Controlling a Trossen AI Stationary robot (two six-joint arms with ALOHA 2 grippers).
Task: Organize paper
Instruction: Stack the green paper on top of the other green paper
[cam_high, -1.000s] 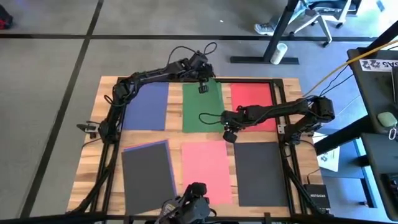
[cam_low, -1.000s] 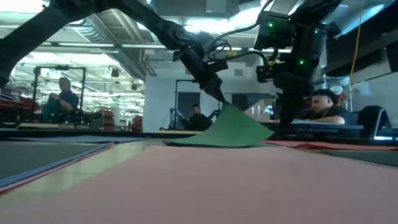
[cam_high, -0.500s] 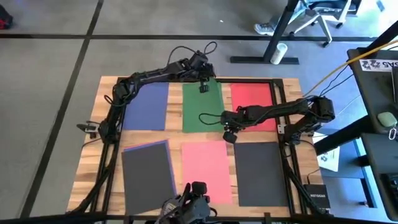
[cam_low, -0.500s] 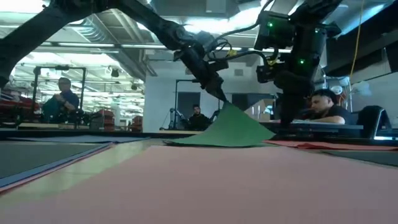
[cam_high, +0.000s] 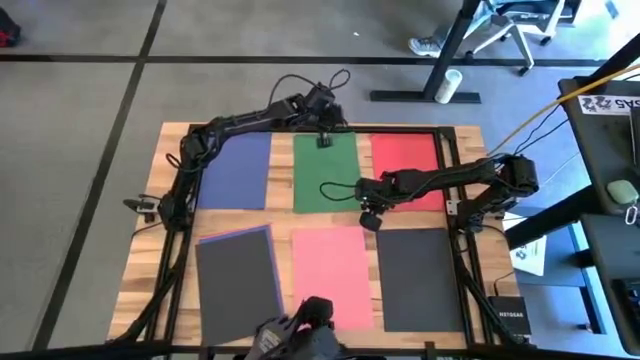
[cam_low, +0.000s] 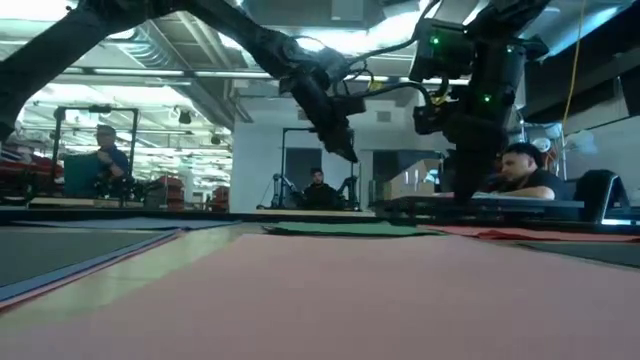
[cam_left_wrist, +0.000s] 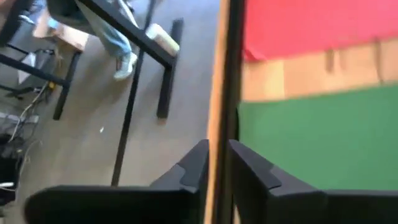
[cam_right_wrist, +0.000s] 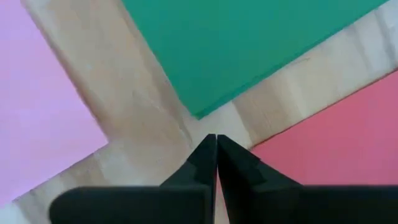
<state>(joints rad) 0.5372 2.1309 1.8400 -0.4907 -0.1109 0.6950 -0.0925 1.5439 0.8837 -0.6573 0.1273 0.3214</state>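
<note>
Six sheets lie in two rows on the wooden counter (cam_high: 150, 260): blue sheet (cam_high: 235, 171), green sheet (cam_high: 326, 172) and red sheet (cam_high: 405, 160) along the far row, and a dark grey sheet on a blue one (cam_high: 238, 279), the salmon sheet (cam_high: 331, 264) and another dark grey sheet (cam_high: 417, 278) along the near row. The green sheet lies flat in the low view, touching neither neighbour. The left gripper (cam_high: 323, 137) hangs above its far edge, raised clear of the paper, its jaws slightly parted and empty in the left wrist view. The right gripper (cam_high: 370, 219) sits low over bare wood just off the green sheet's near right corner, between green, red and salmon, with its jaws pressed together and grasping nothing. The risk I judge from here is a dragged sheet: if the closed right fingers (cam_right_wrist: 211, 158) slide across the wood they could catch the green corner, lift or crease it, and push it askew against the salmon or red sheet. A low pass by the left gripper could likewise scuff the far edge and spoil the row's alignment
</note>
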